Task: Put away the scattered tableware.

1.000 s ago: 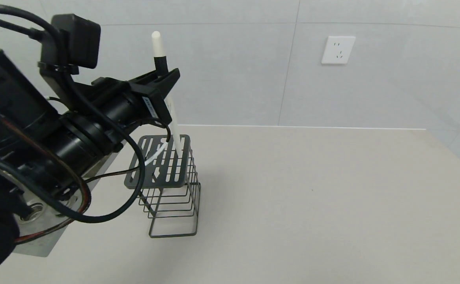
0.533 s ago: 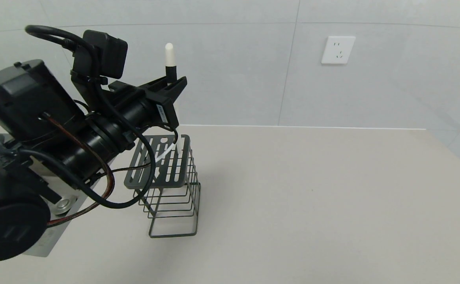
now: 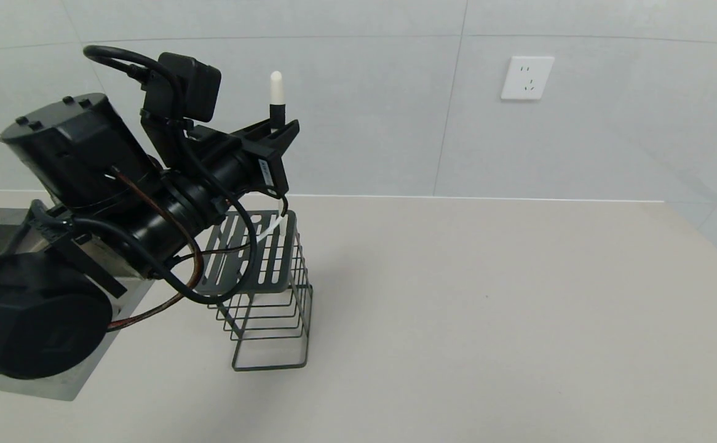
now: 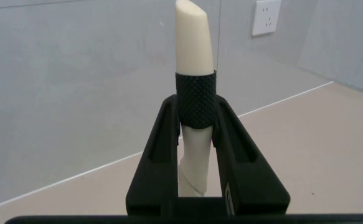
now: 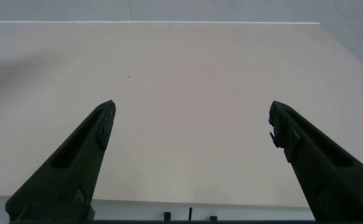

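- Cream-white utensil (image 4: 193,37): slim, rod-like, slant-cut at the tip, with a black knurled band around it partway down; which kind of tableware, cannot tell.
- Clamped upright in the left end effector (image 4: 197,118), both fingers pressed against the black band, pale tip poking up above them.
- Held in the air above the far end of a dark wire rack (image 3: 270,335), over its slotted plate (image 3: 245,258); lower end hidden behind the end effector, so contact with the rack beyond telling.
- Right end effector (image 5: 192,109) spread wide apart, gripping nothing, hanging over the bare desk (image 5: 187,62).
- Rack standing towards the left of the desk, just beside a metal sink (image 3: 63,387) set into the surface.
- Broad open stretch of desk to the right of the rack, running to the desk's right edge and back to the tiled wall.
- Wall socket (image 3: 527,77) high on that wall, well apart from the rack and the utensil.
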### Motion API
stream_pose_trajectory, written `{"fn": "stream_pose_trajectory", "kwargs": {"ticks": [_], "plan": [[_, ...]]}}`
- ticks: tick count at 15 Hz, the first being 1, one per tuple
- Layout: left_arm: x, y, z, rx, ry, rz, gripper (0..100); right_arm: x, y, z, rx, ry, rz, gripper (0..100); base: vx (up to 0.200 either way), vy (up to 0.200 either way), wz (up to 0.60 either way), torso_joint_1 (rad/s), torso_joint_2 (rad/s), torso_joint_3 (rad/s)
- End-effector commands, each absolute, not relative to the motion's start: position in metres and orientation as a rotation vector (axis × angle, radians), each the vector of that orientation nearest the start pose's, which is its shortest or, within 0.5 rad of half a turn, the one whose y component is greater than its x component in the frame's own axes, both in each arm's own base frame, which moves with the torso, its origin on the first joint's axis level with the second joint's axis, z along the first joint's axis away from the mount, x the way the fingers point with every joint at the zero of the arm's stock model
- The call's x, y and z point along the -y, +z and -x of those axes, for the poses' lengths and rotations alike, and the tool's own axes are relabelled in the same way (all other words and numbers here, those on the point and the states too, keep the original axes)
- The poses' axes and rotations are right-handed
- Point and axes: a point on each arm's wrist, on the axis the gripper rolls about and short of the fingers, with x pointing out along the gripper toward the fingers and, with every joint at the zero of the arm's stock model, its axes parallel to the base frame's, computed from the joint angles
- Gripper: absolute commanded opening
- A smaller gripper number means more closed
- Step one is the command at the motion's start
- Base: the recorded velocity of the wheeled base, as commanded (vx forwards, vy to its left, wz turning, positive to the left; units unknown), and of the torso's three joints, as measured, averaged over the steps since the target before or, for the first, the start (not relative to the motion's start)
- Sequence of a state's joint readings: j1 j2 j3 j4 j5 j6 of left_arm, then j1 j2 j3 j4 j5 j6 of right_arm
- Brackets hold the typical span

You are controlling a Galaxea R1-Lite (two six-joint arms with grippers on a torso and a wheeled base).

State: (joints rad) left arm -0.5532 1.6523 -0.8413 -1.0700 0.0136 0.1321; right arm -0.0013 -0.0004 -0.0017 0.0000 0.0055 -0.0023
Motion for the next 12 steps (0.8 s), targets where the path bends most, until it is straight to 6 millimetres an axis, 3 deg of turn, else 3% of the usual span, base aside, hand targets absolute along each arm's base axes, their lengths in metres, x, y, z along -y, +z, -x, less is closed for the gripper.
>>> {"fn": "stream_pose_trajectory", "kwargs": {"ticks": [1,12], "plan": [[0.157,0.249,-0.257,0.286,-0.515,-0.054,0,0.000,0.076,0.023,0.002,0.005,0.003,100,0.000,0.000,0.00,0.000,0.00,0.000],[0.152,0.236,-0.257,0.235,-0.516,-0.054,0,0.000,0.076,0.023,0.002,0.005,0.003,100,0.000,0.000,0.00,0.000,0.00,0.000]]}}
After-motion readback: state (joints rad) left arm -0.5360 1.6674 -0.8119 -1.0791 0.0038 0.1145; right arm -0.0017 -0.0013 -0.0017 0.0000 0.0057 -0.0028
